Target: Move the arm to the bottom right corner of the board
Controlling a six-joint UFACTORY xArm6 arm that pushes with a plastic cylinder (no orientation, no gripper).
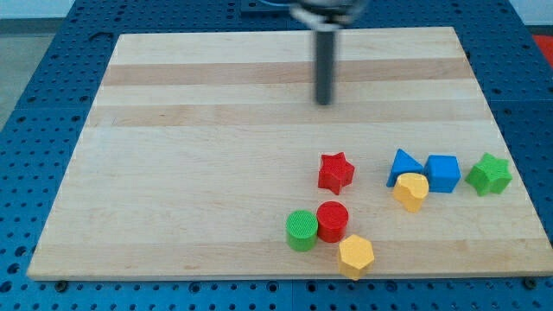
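While nothing occupies the view's left half of the wooden surface [173,173], the blocks all gather toward the lower right. Going from the left, a green cylinder [301,231] touches a red cylinder [333,221], and a yellow hexagonal block [356,256] sits just below them near the bottom edge. Above that cluster lies a red star [336,172], apart from the rest. Further right, a blue triangular block [403,165] and a yellow block [411,191] of rounded outline touch, with a blue cube [442,173] beside them and a green star [489,174] nearest the right edge.

My tip [324,103] is moving in the upper middle of the surface, well above the red star and clear of every block. As for the end effector, it is a bare rod with no jaws, holding nothing and touching no block.

The goal, the bottom right corner [527,269], lies well apart from my tip, so the move is not yet finished. A straight diagonal run appears to cross the row of blue and yellow blocks, and would likely shove them or the green star toward the edge. Swinging right first, then down past the green star, seems safer
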